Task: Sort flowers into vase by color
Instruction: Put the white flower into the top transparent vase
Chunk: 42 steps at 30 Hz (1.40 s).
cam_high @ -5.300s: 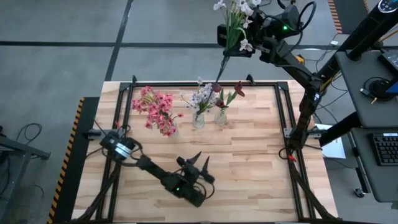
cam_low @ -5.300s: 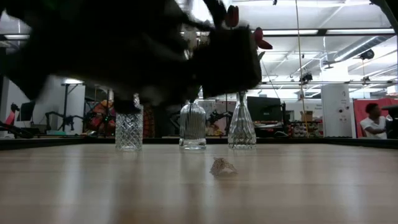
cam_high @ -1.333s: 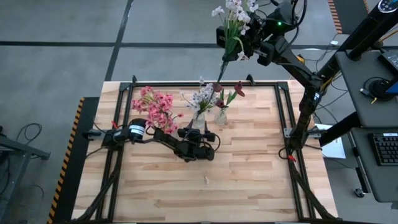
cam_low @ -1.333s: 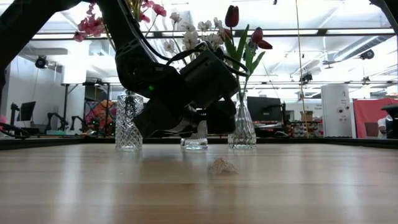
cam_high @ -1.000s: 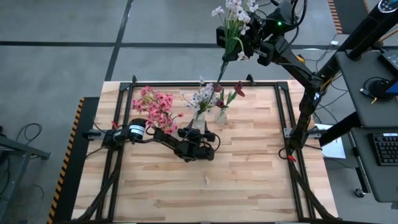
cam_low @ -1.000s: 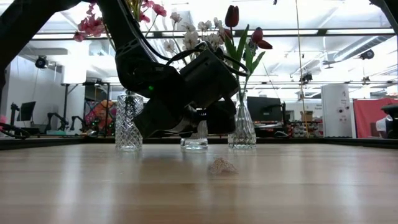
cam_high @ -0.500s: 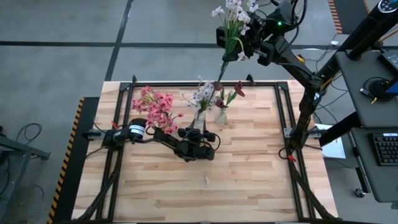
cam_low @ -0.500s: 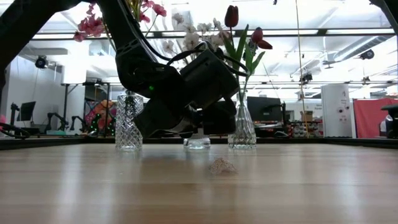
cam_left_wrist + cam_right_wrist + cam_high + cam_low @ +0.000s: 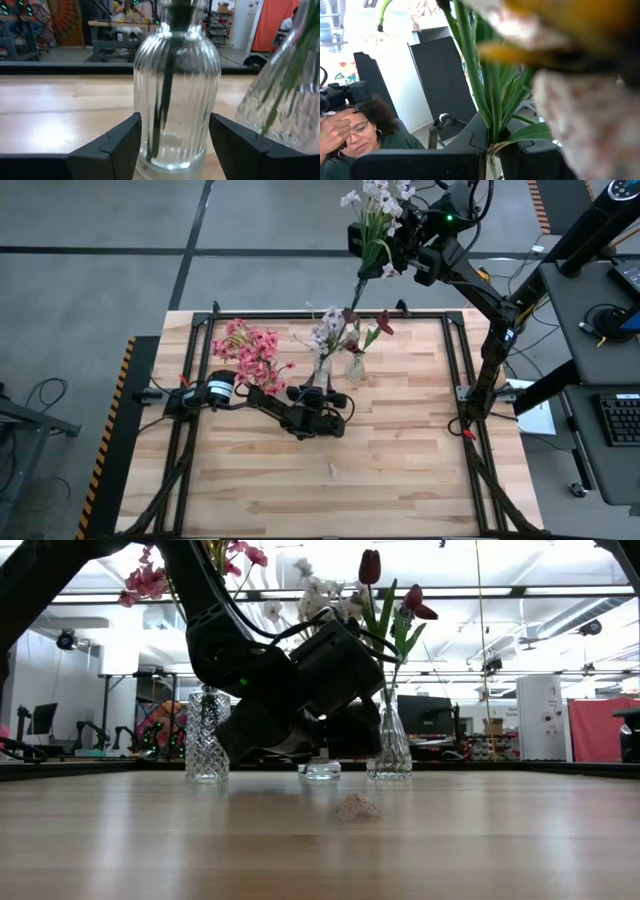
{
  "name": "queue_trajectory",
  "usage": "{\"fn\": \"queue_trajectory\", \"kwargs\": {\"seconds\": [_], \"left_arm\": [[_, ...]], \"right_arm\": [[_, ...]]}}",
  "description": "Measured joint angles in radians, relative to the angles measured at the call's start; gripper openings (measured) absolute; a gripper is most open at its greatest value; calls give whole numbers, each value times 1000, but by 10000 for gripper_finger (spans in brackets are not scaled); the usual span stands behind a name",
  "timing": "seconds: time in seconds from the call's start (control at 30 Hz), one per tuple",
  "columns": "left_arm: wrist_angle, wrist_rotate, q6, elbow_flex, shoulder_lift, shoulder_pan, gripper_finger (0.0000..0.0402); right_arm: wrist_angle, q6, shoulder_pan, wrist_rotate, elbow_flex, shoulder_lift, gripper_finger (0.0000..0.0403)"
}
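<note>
Left gripper [image 9: 172, 145]: we see its dark fingers clasping the ribbed clear glass vase [image 9: 175, 85], mid-table, base resting on the wood.
Vase contents: white-lilac flowers [image 9: 325, 330] on a thin stalk.
Neighbours: cut-crystal vase [image 9: 206, 735] of pink blossoms [image 9: 252, 356] to the left; ridged flared vase [image 9: 389, 745] of dark red tulips [image 9: 372, 565] to the right.
Right gripper [image 9: 392, 242]: clenched on white flowers [image 9: 375, 205], raised beyond the far edge.
Writing: we read none.

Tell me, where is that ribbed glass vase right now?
In the high view, the ribbed vase sits mid-table between the pink-flower vase and the red-tulip vase, gripped between the left gripper fingers.
</note>
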Motion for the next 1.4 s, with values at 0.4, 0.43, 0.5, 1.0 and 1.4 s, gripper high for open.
{"fn": "queue_trajectory", "kwargs": {"seconds": [0.4, 0.43, 0.5, 1.0, 1.4], "left_arm": [[0, -27, 34, 0, 0, -18, 276], [0, -32, 34, 0, 0, -18, 280], [5, -35, 34, 0, 0, -16, 287], [9, -52, 33, 2, 0, -10, 298], [15, 2, 26, 6, -1, -8, 298]], "right_arm": [[0, 0, 0, -4, 0, 0, 18], [0, 0, 0, -4, 0, 0, 18], [0, 0, 0, -4, 0, 0, 18], [0, -5, 0, -5, 0, 0, 18], [0, -7, 0, -6, 0, 0, 18]]}}
